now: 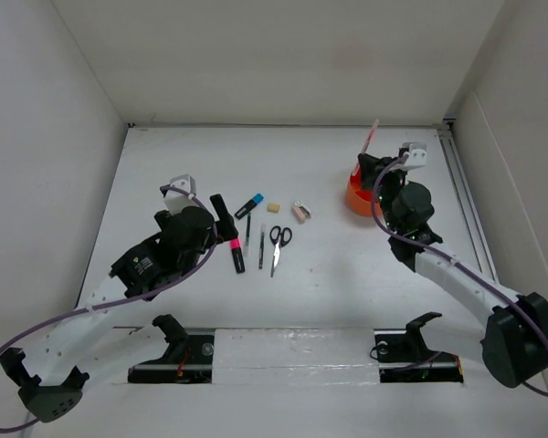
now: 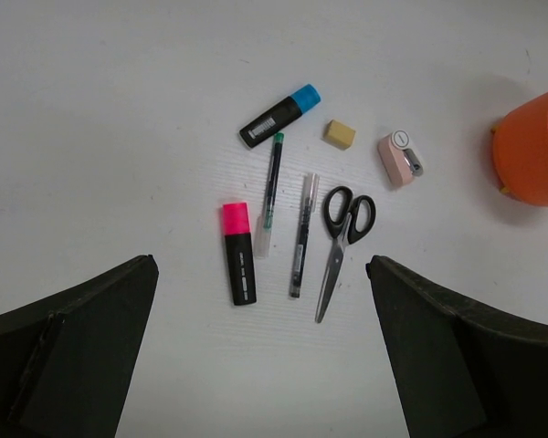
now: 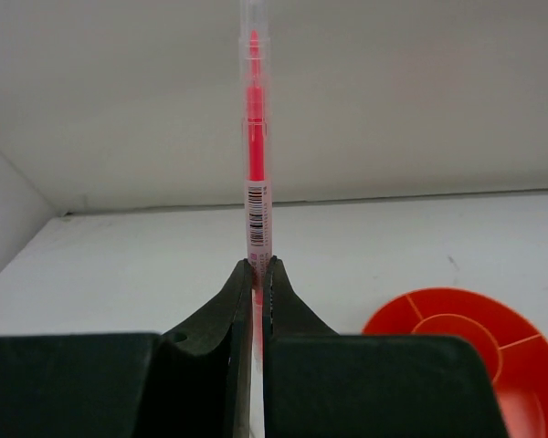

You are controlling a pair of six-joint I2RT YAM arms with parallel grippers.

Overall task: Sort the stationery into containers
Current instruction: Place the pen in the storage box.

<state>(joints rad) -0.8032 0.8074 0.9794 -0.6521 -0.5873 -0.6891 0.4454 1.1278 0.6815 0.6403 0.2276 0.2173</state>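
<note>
White tabletop [image 1: 347,265]: right end effector [image 3: 258,270] pinches upright pink pen [image 3: 255,137] near orange tub [image 3: 539,365]; left end effector [image 2: 262,263] spread above scissors [image 2: 333,269].

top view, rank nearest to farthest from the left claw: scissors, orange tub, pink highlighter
1. pink-and-black highlighter, just right of the left claw
2. black-handled scissors, mid-table
3. round orange plastic tub, far right

Reaches toward centre-left of the top view with the left gripper [image 1: 221,217], jaws spread wide. Holds the right gripper [image 3: 258,269] raised at upper right, pinched tight.
</note>
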